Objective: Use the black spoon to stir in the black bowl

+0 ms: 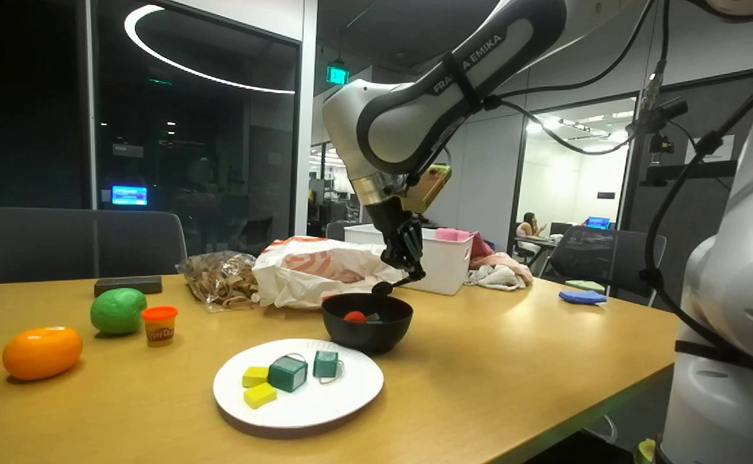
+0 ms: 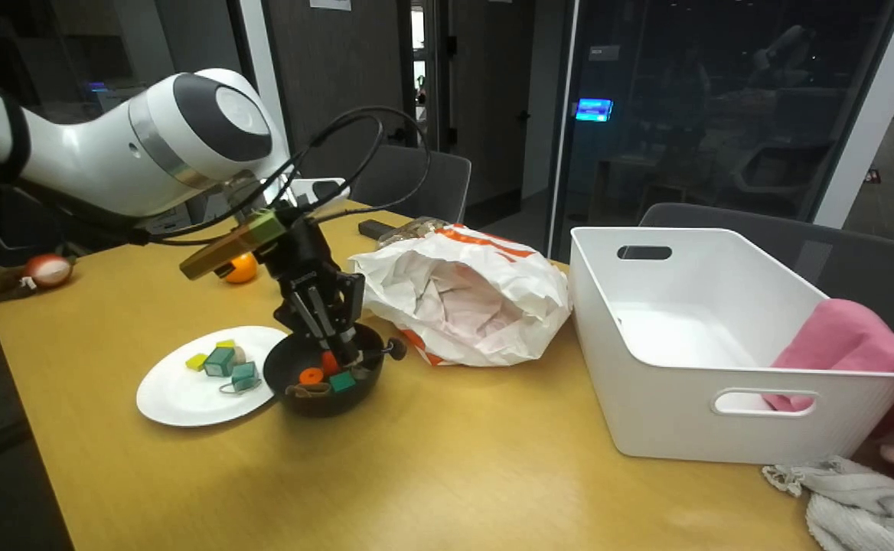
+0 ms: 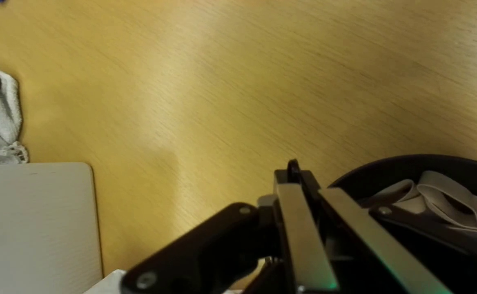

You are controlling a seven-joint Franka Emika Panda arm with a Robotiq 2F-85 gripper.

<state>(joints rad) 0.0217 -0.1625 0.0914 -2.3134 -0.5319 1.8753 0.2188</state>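
The black bowl (image 1: 367, 332) stands on the table beside the white plate; it also shows in an exterior view (image 2: 321, 408) and in part in the wrist view (image 3: 418, 161). It holds orange-red pieces, a green block and tan bands. My gripper (image 1: 416, 274) is shut on the handle of the black spoon (image 1: 382, 288). In an exterior view the gripper (image 2: 350, 358) is over the bowl's edge and the spoon's head (image 2: 396, 349) lies past the rim on the bag's side. In the wrist view the gripper (image 3: 297, 174) pinches a dark handle end; the spoon's head is hidden there.
The white plate (image 1: 312, 409) with green and yellow blocks touches or nearly touches the bowl. A white paper bag (image 2: 477, 306) and a white bin (image 2: 677, 417) stand close by. A green fruit (image 1: 118, 311), an orange fruit (image 1: 42, 353) and a small tub (image 1: 160, 326) lie farther off.
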